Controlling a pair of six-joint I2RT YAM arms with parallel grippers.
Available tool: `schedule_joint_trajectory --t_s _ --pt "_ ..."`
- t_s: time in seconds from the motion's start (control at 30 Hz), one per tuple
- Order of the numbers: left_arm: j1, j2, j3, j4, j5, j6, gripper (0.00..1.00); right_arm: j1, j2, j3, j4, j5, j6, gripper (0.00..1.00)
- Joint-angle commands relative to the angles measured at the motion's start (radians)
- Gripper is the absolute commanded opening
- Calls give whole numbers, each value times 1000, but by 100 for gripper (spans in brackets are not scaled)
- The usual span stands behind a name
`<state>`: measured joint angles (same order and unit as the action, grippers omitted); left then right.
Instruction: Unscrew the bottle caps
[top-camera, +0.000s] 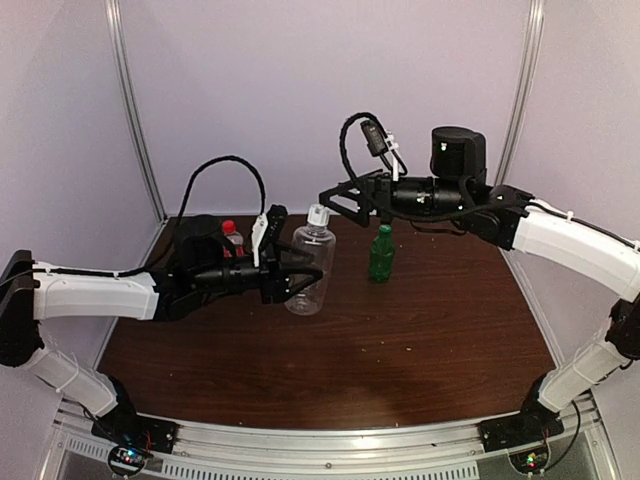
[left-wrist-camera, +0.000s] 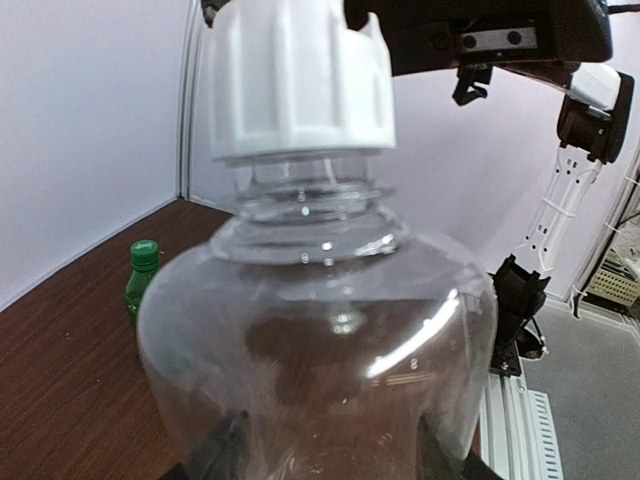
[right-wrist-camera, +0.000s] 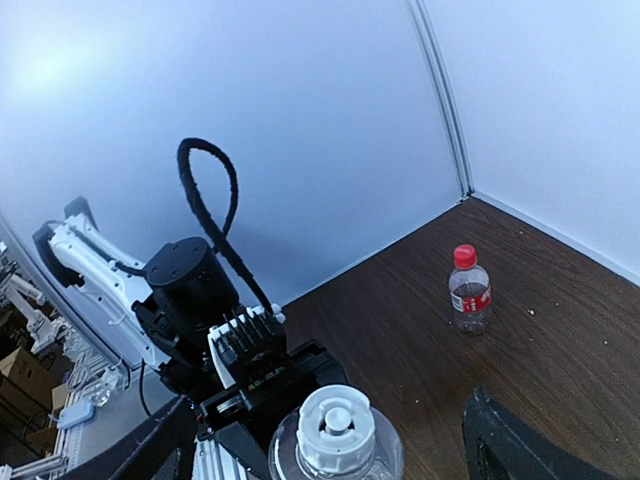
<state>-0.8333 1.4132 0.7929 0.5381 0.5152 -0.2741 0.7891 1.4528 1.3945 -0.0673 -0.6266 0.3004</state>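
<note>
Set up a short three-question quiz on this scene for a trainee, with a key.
1. True or false: the white cap is already off the clear bottle.
2. What does the left gripper hold? A: nothing. B: a loose cap. C: the clear bottle.
3. Fill in: the right gripper, above the white cap, is ___.
Key: 1 false; 2 C; 3 open.
</note>
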Motion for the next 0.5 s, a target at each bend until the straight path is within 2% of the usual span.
schedule_joint_trajectory --t_s 0.0,0.23,0.37,0.47 --pt "-7 -20 44 0 -132 5 38 42 14 6 6 261 91 93" --pt "-7 -19 46 -4 -161 1 38 88 83 58 -35 338 83 89" --pt "-7 -19 43 -4 -163 1 38 100 118 79 -38 325 74 77" --pt "-7 -21 40 -6 -165 3 38 103 131 87 -29 307 71 65"
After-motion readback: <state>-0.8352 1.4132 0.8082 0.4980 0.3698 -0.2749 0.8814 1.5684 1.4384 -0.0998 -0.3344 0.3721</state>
